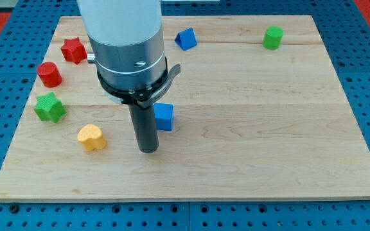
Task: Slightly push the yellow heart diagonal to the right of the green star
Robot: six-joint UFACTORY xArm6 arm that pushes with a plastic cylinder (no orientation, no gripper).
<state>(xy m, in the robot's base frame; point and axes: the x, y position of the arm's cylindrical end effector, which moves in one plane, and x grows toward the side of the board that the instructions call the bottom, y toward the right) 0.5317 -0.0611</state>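
Observation:
The yellow heart (pixel 92 137) lies on the wooden board (pixel 249 147) at the lower left. The green star (pixel 49 107) sits up and to the left of it, a short gap apart. My tip (pixel 148 151) rests on the board to the right of the yellow heart, about a block's width and a half away, not touching it. A blue cube (pixel 164 117) sits just right of the rod, above the tip.
A red cylinder (pixel 49 74) and a red star (pixel 74 50) lie at the upper left. A blue triangular block (pixel 185 39) is at top centre and a green cylinder (pixel 273 38) at top right. The arm's body (pixel 126 45) hides part of the upper board.

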